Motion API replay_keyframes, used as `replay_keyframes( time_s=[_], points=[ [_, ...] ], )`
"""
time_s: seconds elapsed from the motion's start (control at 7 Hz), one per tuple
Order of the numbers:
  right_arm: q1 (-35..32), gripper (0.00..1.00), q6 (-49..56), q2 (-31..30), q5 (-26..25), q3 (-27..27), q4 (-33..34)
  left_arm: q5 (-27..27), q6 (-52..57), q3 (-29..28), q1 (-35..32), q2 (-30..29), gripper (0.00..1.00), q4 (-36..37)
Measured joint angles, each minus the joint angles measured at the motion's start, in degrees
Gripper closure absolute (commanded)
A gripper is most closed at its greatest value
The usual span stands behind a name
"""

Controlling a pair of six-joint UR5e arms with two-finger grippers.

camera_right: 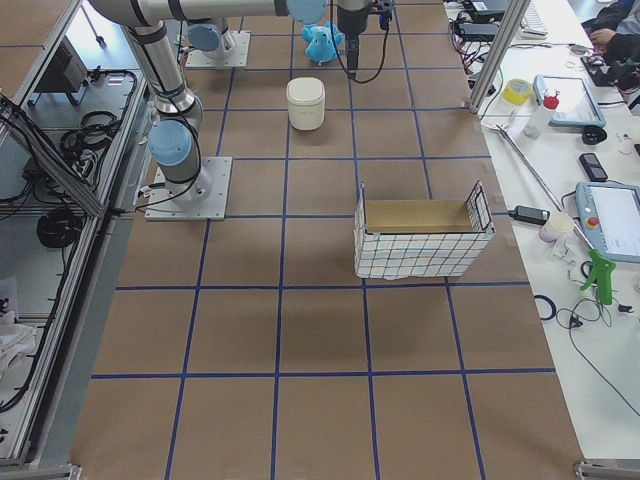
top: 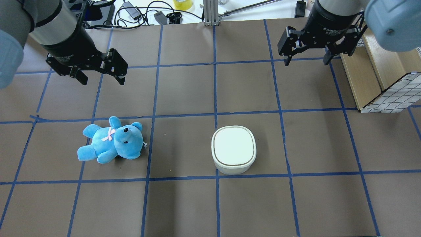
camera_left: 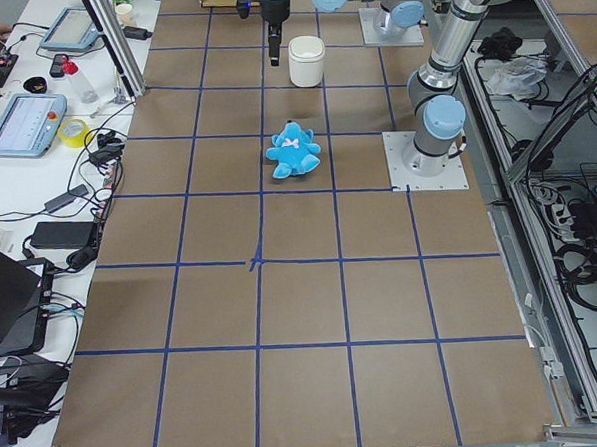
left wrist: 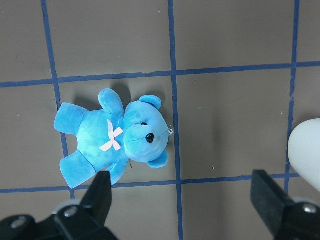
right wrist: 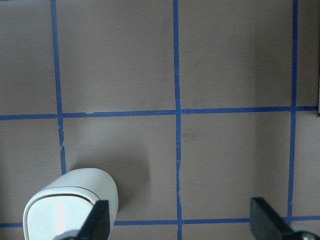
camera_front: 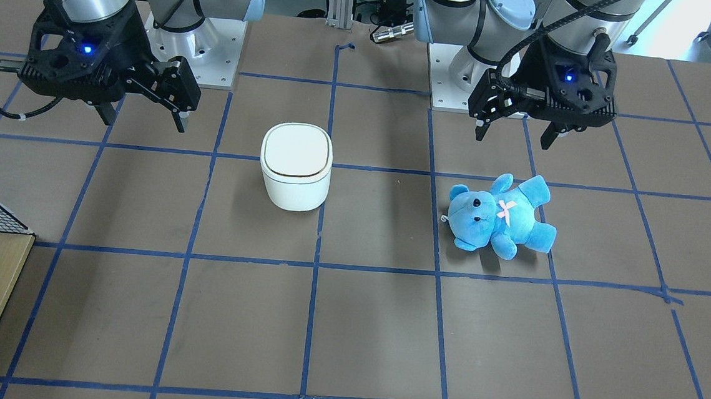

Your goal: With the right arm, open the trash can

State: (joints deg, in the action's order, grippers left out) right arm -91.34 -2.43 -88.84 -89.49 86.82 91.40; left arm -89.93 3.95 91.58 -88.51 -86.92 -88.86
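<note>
Trash can (top: 234, 149): white rounded-square tub of smooth, glossy plastic, upright. Its flat lid is shut, with a thin brownish line round the rim.
Place: about midway between the bench's robot-side and operator-side edges.
Right gripper (top: 306, 62): black, fingers spread wide, holding nothing, raised well apart from the trash can.
Bench (top: 184, 204): matte brown sheet with a blue tape grid.
Teddy (top: 111, 140): soft blue plush, face up.

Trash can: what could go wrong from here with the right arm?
1. The trash can stands free on the table, unbraced; a push from the right gripper might slide or tip it rather than lift the lid.
2. The lid sits shut with only a thin rim seam, so a finger could slip off.
3. The gripper's loose cable may snag.
</note>
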Motion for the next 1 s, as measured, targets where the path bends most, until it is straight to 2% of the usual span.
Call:
replay_keyframes(
  time_s=[0.29,0.43,0.57,0.71,0.86,1.0],
  points=[
    [-0.1,0.0,-0.16,-0.05,0.24,0.01,0.01,0.01,0.0,0.0,0.0,0.0,0.0,0.0],
    [-0.27,0.25,-0.52,-0.11,0.54,0.07,-0.01,0.01,0.0,0.0,0.0,0.0,0.0,0.0],
    [-0.71,0.68,-1.03,-0.13,0.83,0.16,-0.17,0.02,0.0,0.0,0.0,0.0,0.0,0.0],
    [-2.27,0.8,-2.04,0.05,1.03,0.36,-0.56,0.02,0.0,0.0,0.0,0.0,0.0,0.0],
    [-5.2,0.99,-5.03,0.44,1.14,1.03,-0.71,0.02,0.0,0.0,0.0,0.0,0.0,0.0],
    [-8.47,1.0,-9.49,1.02,1.21,2.27,-0.16,0.02,0.0,0.0,0.0,0.0,0.0,0.0]
  ],
)
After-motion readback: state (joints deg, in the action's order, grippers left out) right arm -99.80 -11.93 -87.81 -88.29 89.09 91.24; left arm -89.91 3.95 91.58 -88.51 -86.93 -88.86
